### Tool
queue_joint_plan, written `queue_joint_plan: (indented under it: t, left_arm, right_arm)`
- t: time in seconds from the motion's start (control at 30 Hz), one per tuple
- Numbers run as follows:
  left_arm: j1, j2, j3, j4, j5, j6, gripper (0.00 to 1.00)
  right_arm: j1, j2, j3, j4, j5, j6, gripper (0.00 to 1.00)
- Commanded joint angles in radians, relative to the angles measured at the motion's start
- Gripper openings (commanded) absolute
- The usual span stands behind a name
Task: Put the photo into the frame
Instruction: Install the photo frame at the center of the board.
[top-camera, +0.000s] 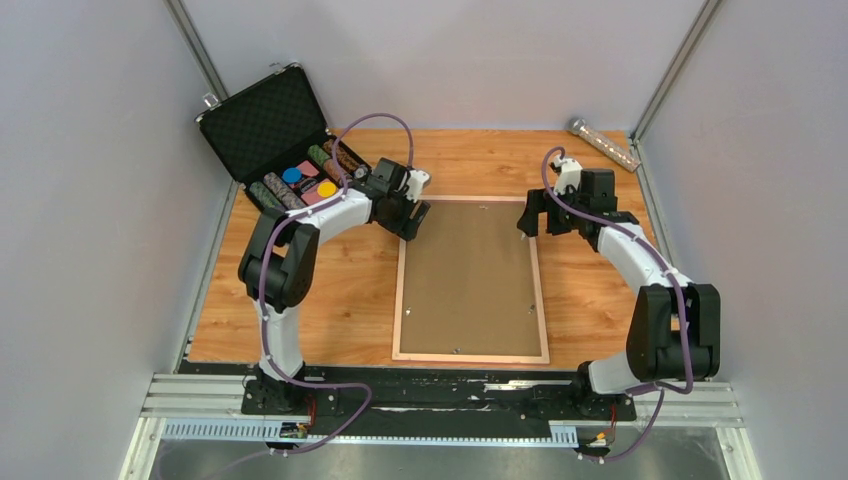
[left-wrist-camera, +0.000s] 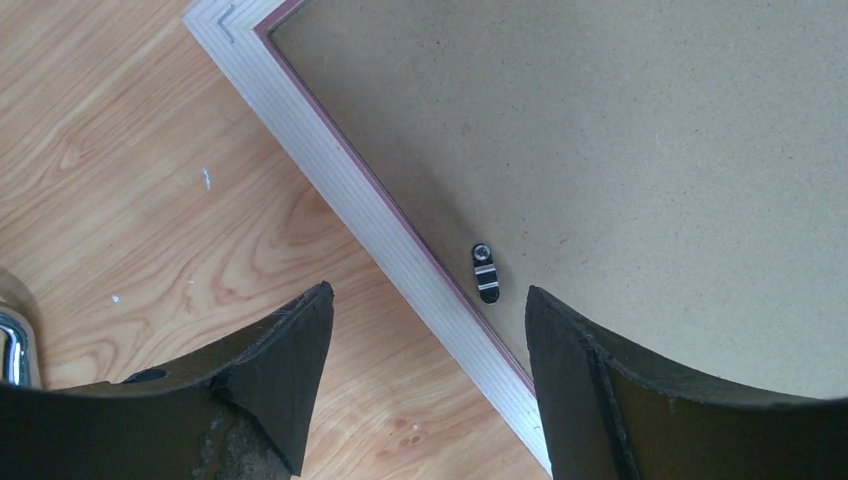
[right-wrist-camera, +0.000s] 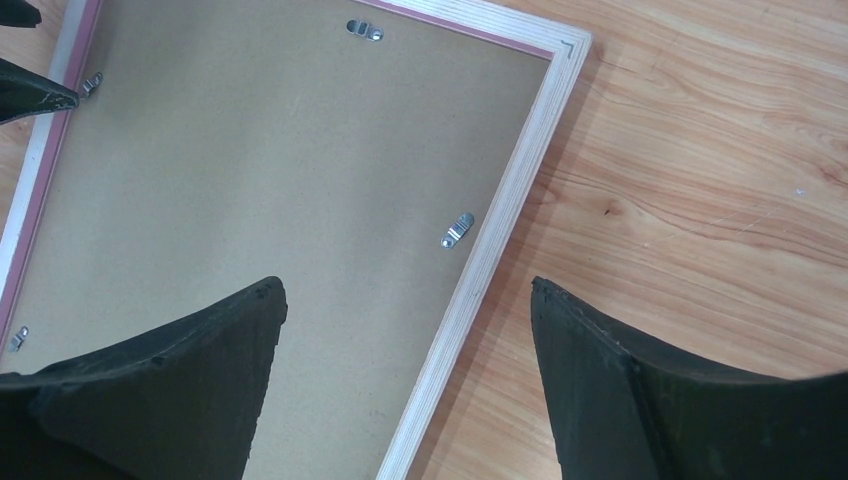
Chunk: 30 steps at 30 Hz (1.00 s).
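Observation:
The frame (top-camera: 541, 300) lies face down in the middle of the table, its light wood back rail up, with a plain brown backing board (top-camera: 470, 275) inside it. The photo is hidden. My left gripper (top-camera: 412, 222) is open and empty over the frame's far left rail (left-wrist-camera: 370, 205), next to a small turn clip (left-wrist-camera: 486, 273). My right gripper (top-camera: 530, 222) is open and empty over the far right rail (right-wrist-camera: 500, 230), near another clip (right-wrist-camera: 458, 230). The backing board also shows in both wrist views (left-wrist-camera: 620, 140) (right-wrist-camera: 260, 170).
An open black foam-lined case (top-camera: 262, 120) with coloured rolls and discs stands at the back left. A silvery bar (top-camera: 604, 144) lies at the back right corner. Grey walls enclose the wooden table (top-camera: 330, 290) on three sides.

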Motion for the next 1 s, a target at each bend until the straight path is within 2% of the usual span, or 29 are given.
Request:
queue_joint_plan:
  t: [0.0, 0.4, 0.63, 0.97]
  left_arm:
    - [-0.009, 0.027, 0.051, -0.004, 0.005, 0.003, 0.76]
    - [-0.015, 0.057, 0.07, -0.013, 0.013, 0.002, 0.63]
    - [-0.016, 0.068, 0.073, -0.008, 0.016, 0.003, 0.51]
    - [-0.016, 0.074, 0.077, -0.007, 0.022, 0.004, 0.43]
  right_arm:
    - [-0.004, 0.017, -0.003, 0.048, -0.008, -0.012, 0.89]
    - [-0.004, 0.066, 0.007, 0.041, 0.013, -0.013, 0.86]
    - [-0.004, 0.071, 0.008, 0.036, 0.008, -0.016, 0.84]
    - [-0.004, 0.079, 0.012, 0.029, -0.004, -0.017, 0.84]
